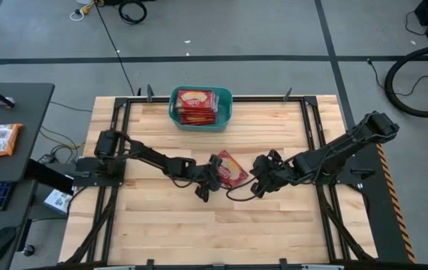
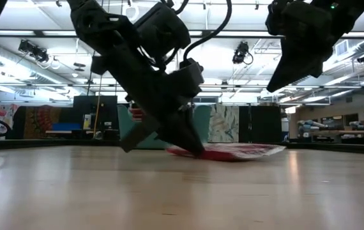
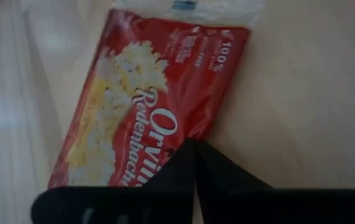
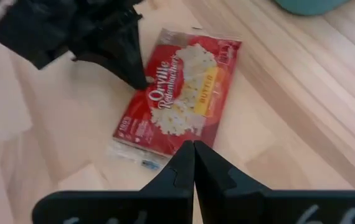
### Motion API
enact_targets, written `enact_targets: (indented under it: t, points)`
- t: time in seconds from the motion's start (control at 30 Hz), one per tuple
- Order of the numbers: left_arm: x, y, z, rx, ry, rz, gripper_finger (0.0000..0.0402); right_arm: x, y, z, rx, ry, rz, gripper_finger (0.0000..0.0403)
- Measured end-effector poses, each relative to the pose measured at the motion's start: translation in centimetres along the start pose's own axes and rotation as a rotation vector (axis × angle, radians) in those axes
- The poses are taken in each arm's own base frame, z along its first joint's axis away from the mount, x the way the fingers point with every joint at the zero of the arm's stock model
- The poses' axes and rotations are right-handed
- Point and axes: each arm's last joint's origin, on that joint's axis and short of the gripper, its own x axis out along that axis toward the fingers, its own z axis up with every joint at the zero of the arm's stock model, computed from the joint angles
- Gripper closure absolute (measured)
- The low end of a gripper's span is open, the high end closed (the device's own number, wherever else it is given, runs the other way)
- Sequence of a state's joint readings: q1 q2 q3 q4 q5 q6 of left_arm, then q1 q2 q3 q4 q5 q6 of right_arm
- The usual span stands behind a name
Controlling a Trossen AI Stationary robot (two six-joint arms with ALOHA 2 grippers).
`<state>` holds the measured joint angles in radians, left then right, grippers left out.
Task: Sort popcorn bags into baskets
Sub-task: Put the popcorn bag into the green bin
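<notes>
Pressing its clenched left gripper (image 1: 215, 166) against a flat red popcorn packet (image 1: 233, 169) at the wooden table's (image 1: 274, 225) centre, the left arm touches the packet's nine o'clock edge. We see the right gripper (image 1: 257, 182), fingers closed on nothing, near its three o'clock side. Red packets fill the teal plastic tub (image 1: 227, 97) at twelve o'clock.

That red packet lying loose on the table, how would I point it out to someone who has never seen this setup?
Start at the teal plastic tub at the wooden table's far edge, already holding red packets. Come toward the middle, between the two dark arms: one flat red popcorn bag lies there alone. The shut left gripper presses its edge, and it is the only bag outside the tub.
</notes>
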<state>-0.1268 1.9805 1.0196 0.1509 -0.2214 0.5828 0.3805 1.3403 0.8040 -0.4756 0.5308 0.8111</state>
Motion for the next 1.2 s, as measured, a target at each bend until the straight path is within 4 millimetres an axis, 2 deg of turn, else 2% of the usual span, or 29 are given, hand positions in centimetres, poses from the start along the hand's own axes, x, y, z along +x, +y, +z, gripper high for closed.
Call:
enact_targets:
  t: [0.17, 0.47, 0.6, 0.7, 0.77, 0.83, 0.9, 1.03, 1.2]
  points:
    - [-2.5, 1.3, 0.3, -0.026, 0.036, 0.023, 0.0397, -0.4, 0.0, 0.0, -0.008, -0.001, 0.004, 0.0394]
    - [-11.8, 6.3, 2.7, -0.075, -0.053, 0.297, 0.0399, -1.0, -0.2, -0.3, -0.039, -0.061, -0.066, 0.0394]
    - [-15.2, 8.7, 2.2, -0.084, -0.053, 0.426, 0.04, -1.0, -0.2, -0.3, -0.046, -0.084, -0.091, 0.0394]
    - [-16.7, 10.6, 0.9, -0.141, -0.073, 0.422, 0.04, -1.0, -0.2, -0.2, -0.041, -0.099, -0.095, 0.0394]
    - [-17.0, 10.9, -0.1, -0.233, -0.137, 0.253, 0.04, -1.1, -0.1, -0.2, -0.04, -0.1, -0.089, 0.0394]
    - [-16.4, 11.0, -0.7, -0.333, -0.207, 0.08, 0.0393, -1.1, 0.0, -0.3, -0.043, -0.098, -0.083, 0.0394]
    - [-15.6, 10.3, -1.5, -0.373, -0.179, -0.029, 0.0379, -1.2, 0.0, -0.4, -0.049, -0.098, -0.08, 0.0394]
    - [-13.5, 7.8, -2.7, -0.381, -0.086, -0.112, 0.034, -1.2, 0.0, -0.4, -0.051, -0.099, -0.086, 0.0394]
    - [-12.1, 4.6, -2.3, -0.332, -0.046, -0.204, 0.0304, -1.2, 0.1, -0.3, -0.061, -0.106, -0.084, 0.0394]
